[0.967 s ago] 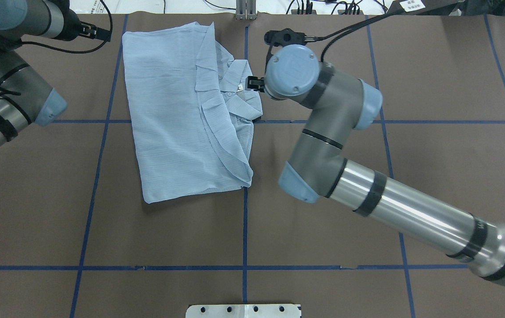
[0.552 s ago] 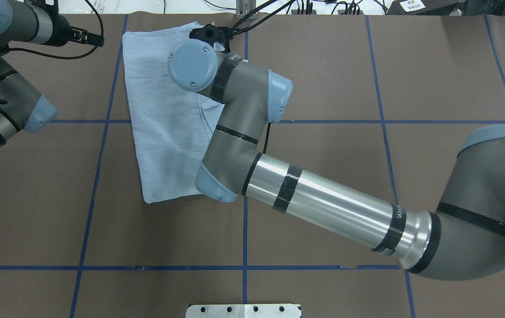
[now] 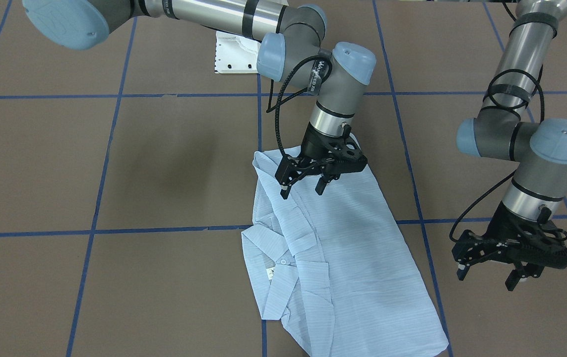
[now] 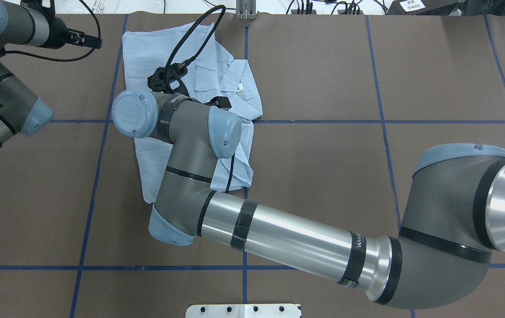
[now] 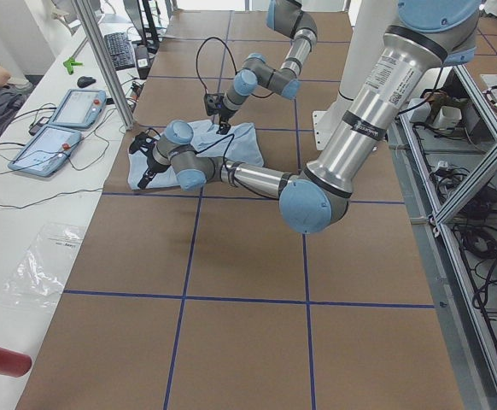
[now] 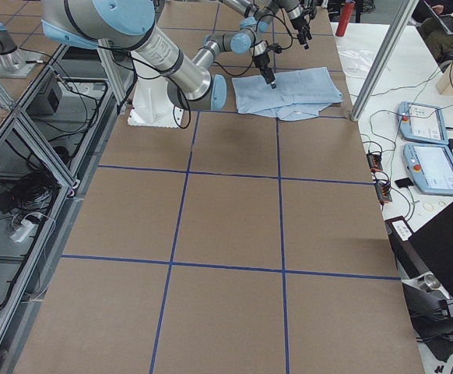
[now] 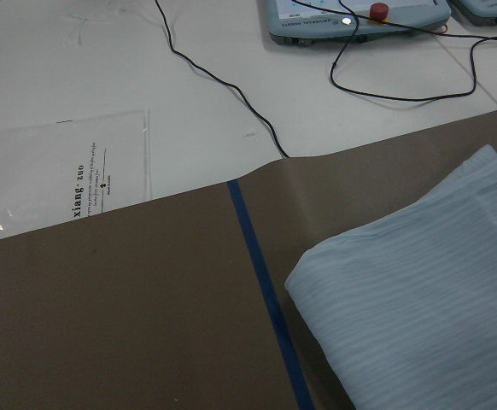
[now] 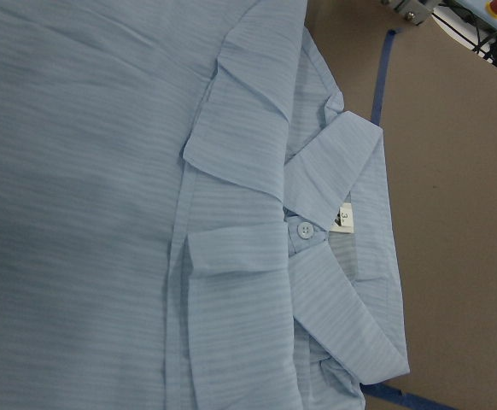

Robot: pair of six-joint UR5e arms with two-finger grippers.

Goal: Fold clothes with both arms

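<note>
The pale-blue striped shirt (image 3: 347,258) lies partly folded on the brown table, with its collar and a white button (image 8: 304,229) on the side toward my right arm. It also shows in the overhead view (image 4: 155,39) and the left wrist view (image 7: 428,307). My right gripper (image 3: 302,192) hangs open and empty just above the shirt's end nearest the robot base. In the overhead view its own wrist mostly hides it. My left gripper (image 3: 486,278) is open and empty. It hovers over bare table beside the shirt's far long edge and does not touch it.
Blue tape lines (image 4: 244,229) divide the brown table. A white base plate (image 4: 243,310) sits at the near edge. Teach pendants (image 5: 61,128) and a plastic bag (image 7: 61,171) lie on the white bench beyond the table's far edge.
My right arm has swung from the collar side of the shirt across it, toward the left and nearer the base. My left arm has shifted only slightly.
</note>
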